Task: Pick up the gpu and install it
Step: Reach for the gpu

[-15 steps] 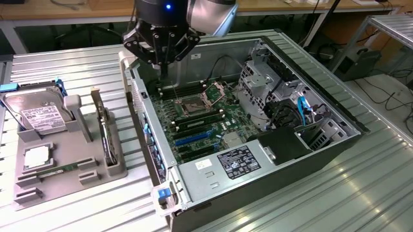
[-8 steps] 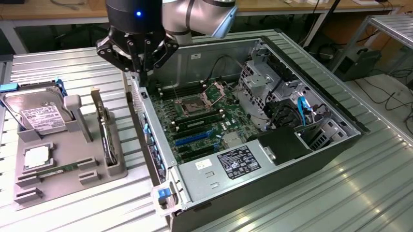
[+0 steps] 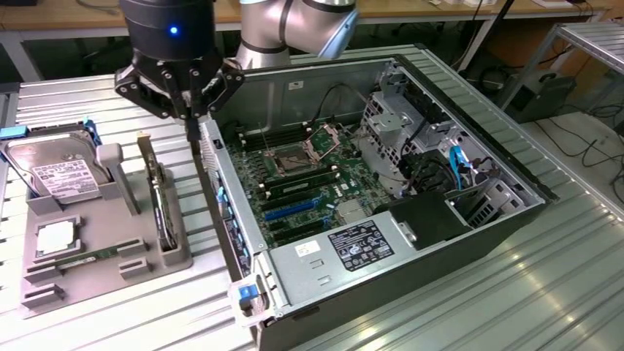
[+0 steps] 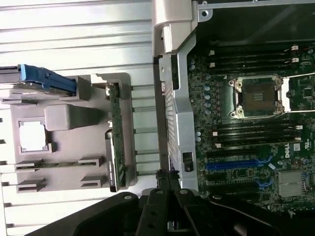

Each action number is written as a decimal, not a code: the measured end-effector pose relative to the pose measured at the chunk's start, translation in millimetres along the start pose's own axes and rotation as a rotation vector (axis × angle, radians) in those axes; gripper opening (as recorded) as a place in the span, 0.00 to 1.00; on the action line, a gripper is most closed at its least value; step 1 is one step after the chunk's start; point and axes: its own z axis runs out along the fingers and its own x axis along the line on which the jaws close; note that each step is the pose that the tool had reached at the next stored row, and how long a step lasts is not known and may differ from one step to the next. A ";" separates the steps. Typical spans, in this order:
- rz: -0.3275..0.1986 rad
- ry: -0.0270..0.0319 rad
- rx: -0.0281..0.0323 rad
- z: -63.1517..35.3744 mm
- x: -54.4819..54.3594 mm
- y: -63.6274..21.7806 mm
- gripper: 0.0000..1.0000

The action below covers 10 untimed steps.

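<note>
The gpu (image 3: 156,194) stands on edge in a slot of the grey parts tray (image 3: 98,281), a slim dark card with a metal edge. In the wrist view the gpu (image 4: 115,128) shows edge-on at the side of the tray (image 4: 64,118) nearest the case. My gripper (image 3: 185,113) hangs above the gap between the tray and the open computer case (image 3: 322,256), over the case's near wall. Its fingers are shut with nothing between them. In the wrist view the gripper (image 4: 167,179) sits over that wall's rim. Blue expansion slots (image 3: 292,208) (image 4: 236,164) lie on the motherboard inside.
A silver hard drive (image 3: 58,175) stands at the tray's far end, with a square chip (image 3: 57,235) and a thin memory stick (image 3: 88,257) nearer. Cables and a drive cage (image 3: 400,124) crowd the case's far side. Everything rests on a ribbed metal table (image 3: 468,307).
</note>
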 end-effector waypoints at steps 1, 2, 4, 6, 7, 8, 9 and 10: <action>0.000 0.0000 0.0004 0.8 4.3 -0.5 0.11; 0.000 0.0000 0.0009 1.7 8.9 -1.0 0.11; 0.000 0.0000 0.0016 3.8 18.3 -2.1 0.11; 0.000 -0.0002 0.0030 7.5 31.4 -3.2 0.11; -0.001 -0.0002 0.0033 8.7 35.1 -3.5 0.11; -0.001 -0.0002 0.0036 10.1 39.1 -3.9 0.11; -0.002 -0.0002 0.0037 11.6 43.0 -4.2 0.11; -0.003 -0.0001 0.0037 13.4 47.2 -4.6 0.11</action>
